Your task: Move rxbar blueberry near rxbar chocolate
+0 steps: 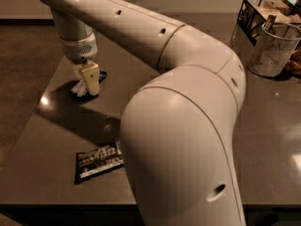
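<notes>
The rxbar blueberry (79, 90), dark blue with white, lies at the table's far left and is mostly hidden under my gripper (89, 83). The gripper points straight down onto it, right at the wrapper. The rxbar chocolate (96, 161), black with white lettering, lies flat near the table's front edge, well apart from the blue bar. Its right end is hidden behind my arm (188, 126).
The dark table (56, 126) ends close to the left of the gripper and just in front of the black bar. A wire mesh cup (273, 51) and a black wire basket (254, 13) stand at the back right. My arm's bulk blocks the middle.
</notes>
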You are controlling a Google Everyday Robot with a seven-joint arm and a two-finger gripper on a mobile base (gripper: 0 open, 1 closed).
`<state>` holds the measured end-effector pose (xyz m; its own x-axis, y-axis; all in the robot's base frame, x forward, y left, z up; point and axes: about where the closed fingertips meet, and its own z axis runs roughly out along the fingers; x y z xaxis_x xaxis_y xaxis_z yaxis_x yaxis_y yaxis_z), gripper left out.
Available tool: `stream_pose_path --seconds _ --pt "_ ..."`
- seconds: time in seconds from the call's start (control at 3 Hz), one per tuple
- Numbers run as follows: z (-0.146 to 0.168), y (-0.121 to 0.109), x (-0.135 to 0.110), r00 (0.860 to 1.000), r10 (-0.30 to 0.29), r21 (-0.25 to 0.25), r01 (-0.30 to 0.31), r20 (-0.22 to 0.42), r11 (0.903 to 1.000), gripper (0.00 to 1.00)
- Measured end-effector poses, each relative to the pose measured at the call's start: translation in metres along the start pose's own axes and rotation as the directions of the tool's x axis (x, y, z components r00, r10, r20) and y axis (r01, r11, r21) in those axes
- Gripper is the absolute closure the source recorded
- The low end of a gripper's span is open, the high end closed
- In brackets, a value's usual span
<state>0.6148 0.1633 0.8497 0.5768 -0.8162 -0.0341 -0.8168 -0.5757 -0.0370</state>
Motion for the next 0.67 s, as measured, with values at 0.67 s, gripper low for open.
stream_pose_path --seconds 0.67 --pt "0.0033 0.0056 0.0144 0.998 0.045 -0.011 -0.045 -0.032 0.9989 0.87"
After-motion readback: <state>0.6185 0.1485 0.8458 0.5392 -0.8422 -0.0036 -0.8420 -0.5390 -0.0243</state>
